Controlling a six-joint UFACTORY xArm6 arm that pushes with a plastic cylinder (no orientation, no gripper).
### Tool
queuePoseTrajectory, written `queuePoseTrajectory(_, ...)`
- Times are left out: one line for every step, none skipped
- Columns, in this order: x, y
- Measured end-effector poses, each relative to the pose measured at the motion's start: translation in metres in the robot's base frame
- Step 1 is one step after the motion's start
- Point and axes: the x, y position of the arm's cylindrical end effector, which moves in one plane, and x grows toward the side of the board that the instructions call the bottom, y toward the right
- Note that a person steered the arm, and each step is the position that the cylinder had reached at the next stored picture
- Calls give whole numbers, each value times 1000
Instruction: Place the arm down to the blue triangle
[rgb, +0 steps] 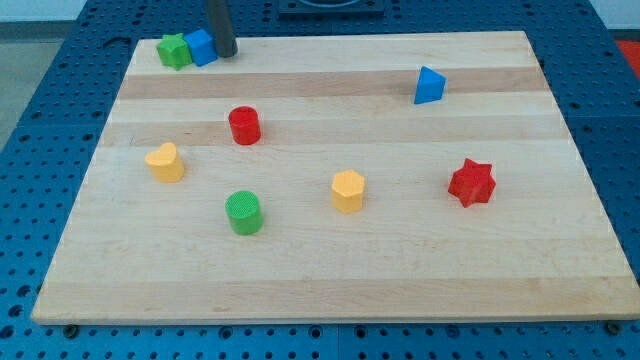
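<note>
The blue triangle (429, 86) stands on the wooden board (330, 270) toward the view's top right. My tip (225, 52) is at the view's top left, touching or just beside the right side of a blue cube (202, 47). The tip is far to the left of the blue triangle, with bare board between them.
A green star (174, 50) sits against the blue cube's left. A red cylinder (245, 126), a yellow heart-like block (165, 162), a green cylinder (245, 213), a yellow hexagonal block (348, 191) and a red star (472, 182) lie across the board.
</note>
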Motion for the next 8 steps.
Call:
queuePoseTrajectory(0,-1)
queuePoseTrajectory(-15,45)
queuePoseTrajectory(-27,110)
queuePoseTrajectory(-27,227)
queuePoseTrajectory(-24,348)
queuePoseTrajectory(17,414)
queuePoseTrajectory(83,421)
queuePoseTrajectory(111,398)
